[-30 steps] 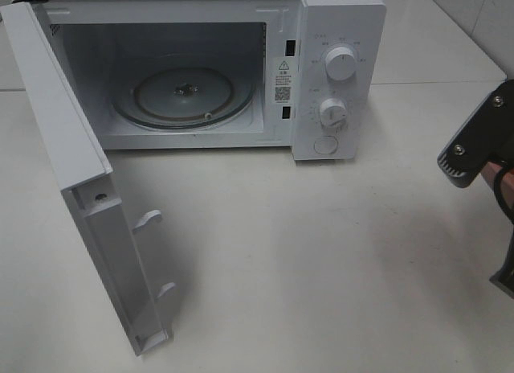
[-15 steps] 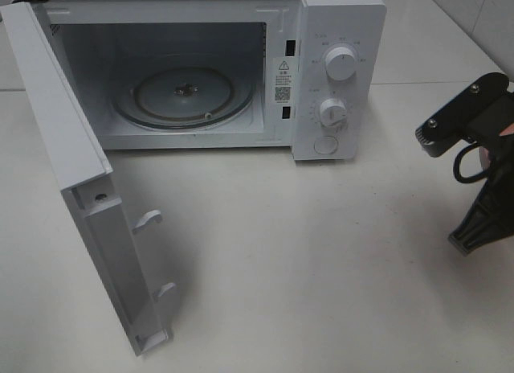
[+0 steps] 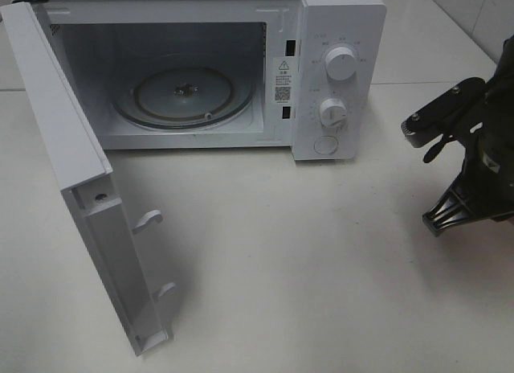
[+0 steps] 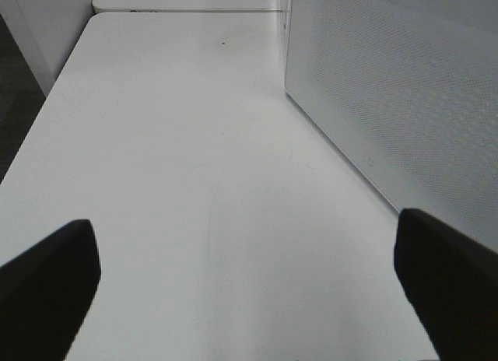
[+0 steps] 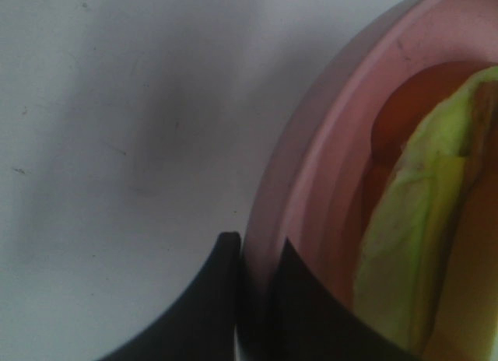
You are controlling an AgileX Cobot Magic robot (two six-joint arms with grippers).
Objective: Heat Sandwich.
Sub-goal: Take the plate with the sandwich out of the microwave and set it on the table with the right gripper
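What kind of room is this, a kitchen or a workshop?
Probably a test bench set up as a kitchen: a white microwave with its door open on a bare white table, and a sandwich on a pink plate.

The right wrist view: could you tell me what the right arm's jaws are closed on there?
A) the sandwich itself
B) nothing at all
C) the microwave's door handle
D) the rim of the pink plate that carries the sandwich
D: in the right wrist view the two dark jaws pinch the rim of the pink plate, one on each side of it, while the sandwich lies untouched on the plate.
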